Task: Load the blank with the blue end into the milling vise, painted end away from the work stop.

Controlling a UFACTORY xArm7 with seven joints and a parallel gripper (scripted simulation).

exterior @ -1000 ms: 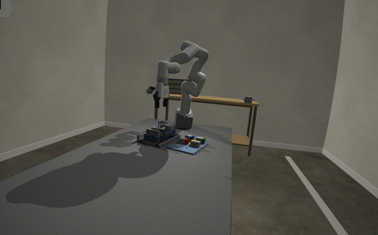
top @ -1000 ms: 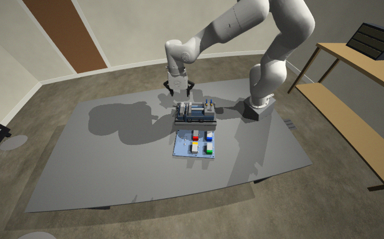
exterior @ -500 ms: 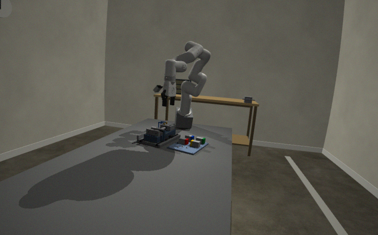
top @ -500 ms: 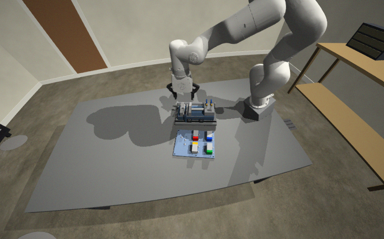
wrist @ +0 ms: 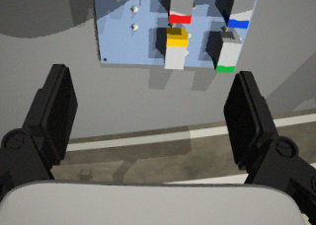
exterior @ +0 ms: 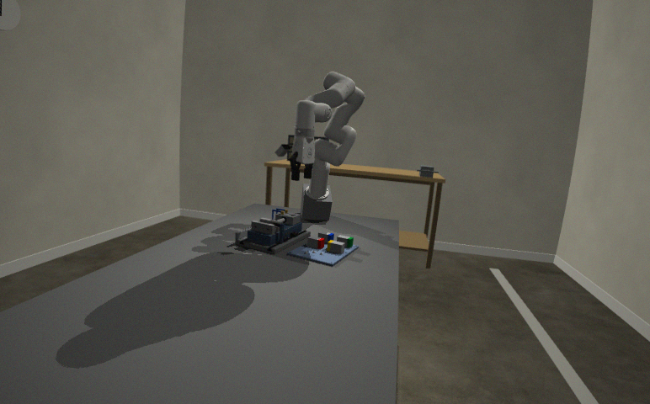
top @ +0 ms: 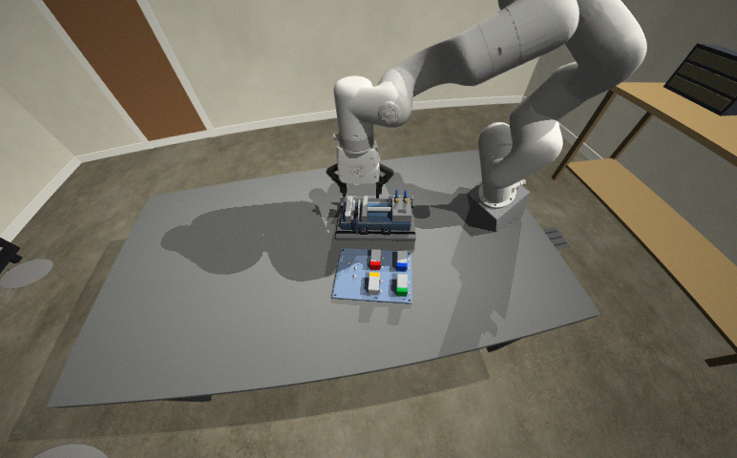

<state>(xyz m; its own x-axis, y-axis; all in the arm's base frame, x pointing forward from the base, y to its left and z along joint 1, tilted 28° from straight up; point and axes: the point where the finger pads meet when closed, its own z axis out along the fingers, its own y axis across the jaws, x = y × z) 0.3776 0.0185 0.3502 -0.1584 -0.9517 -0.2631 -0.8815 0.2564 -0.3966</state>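
Our gripper (top: 360,196) (exterior: 301,178) (wrist: 152,87) wide open, nothing grasped, high above the infeed plate, blue-ended blank (top: 402,260) (exterior: 325,236) (wrist: 240,9) on infeed plate (top: 352,288) (exterior: 326,257) (wrist: 120,44), inside the table's (top: 236,334) (exterior: 193,345) (wrist: 118,102) edges

this looks like a workshop or a robot lab fitted out for machine tending. a grey table (top: 219,340) (exterior: 183,320) carries a milling vise (top: 377,218) (exterior: 274,231) with hoses on one end block, and just beside the vise lies a blue infeed plate (top: 349,289) (exterior: 313,256) (wrist: 123,42) with metal blanks on it, their ends painted. a jointed white robot arm (top: 440,62) (exterior: 338,95) stands bolted to a block on the same table and reaches over near the vise. past the vise, behind the arm's foot, is a wooden workbench (top: 662,218) (exterior: 369,170) with a lower shelf. well apart from the vise, the bare walls, brownish mottled floor (top: 282,414) (exterior: 474,340) and a painted floor line (exterior: 539,330) look industrial.
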